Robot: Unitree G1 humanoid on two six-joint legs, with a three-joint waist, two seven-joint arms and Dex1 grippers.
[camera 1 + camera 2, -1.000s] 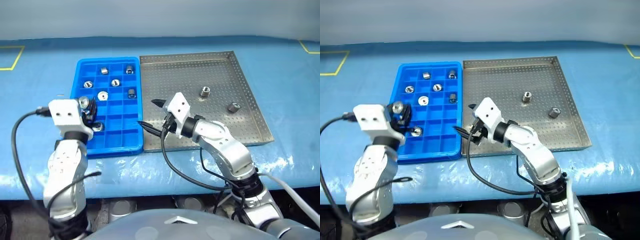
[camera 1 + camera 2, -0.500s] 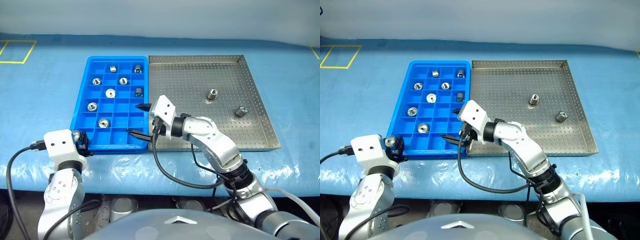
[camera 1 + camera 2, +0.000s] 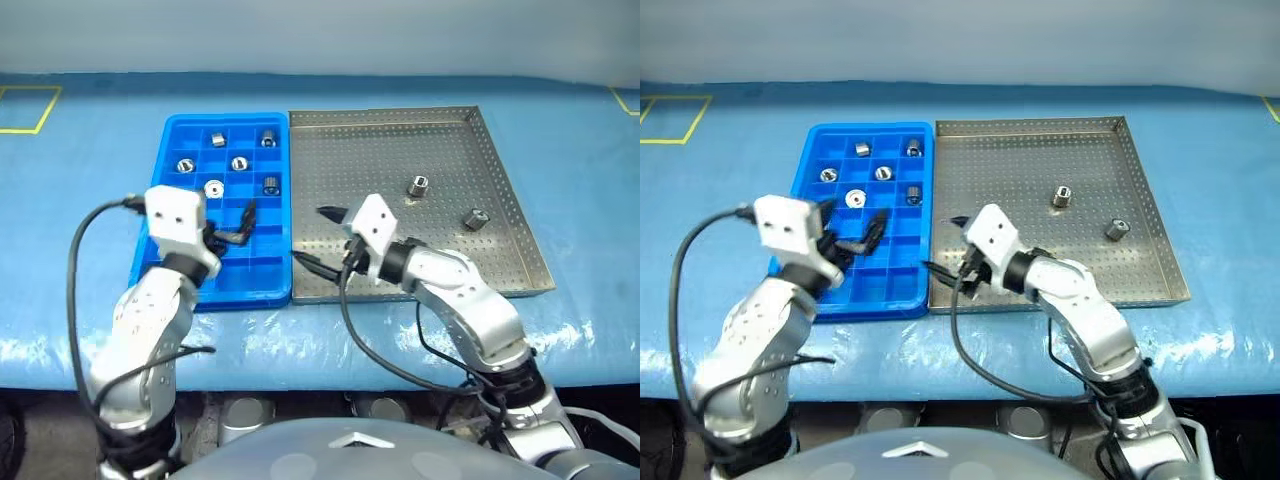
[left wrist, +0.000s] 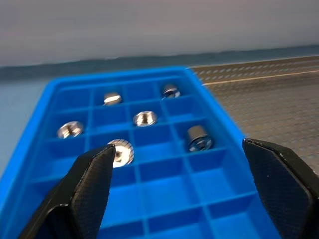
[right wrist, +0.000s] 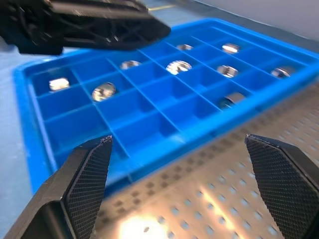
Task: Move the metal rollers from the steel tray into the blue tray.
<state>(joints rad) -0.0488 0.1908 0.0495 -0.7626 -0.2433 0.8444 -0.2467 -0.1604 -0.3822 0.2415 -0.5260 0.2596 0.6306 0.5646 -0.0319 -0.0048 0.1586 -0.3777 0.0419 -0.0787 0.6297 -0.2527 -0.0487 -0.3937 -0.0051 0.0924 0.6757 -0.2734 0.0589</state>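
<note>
Left claw (image 3: 858, 232) hangs spread and empty over the blue tray (image 3: 800, 190), its textured black fingers (image 4: 92, 186) framing shiny hollow rollers (image 4: 144, 118) in square plastic cells. Right claw (image 3: 318, 238) gapes too, over the steel tray (image 3: 510, 200) near the blue tray's edge. Two rollers remain on perforated grey metal: one (image 3: 419, 185) upright, one (image 3: 473, 219) tipped on its side. The left arm hides some near cells.

Glossy plastic blue tray (image 3: 160, 215), perforated-metal steel tray (image 3: 500, 190)

Open left claw (image 4: 192, 186) over blue tray (image 4: 164, 189) holding rollers (image 4: 198, 138).
</note>
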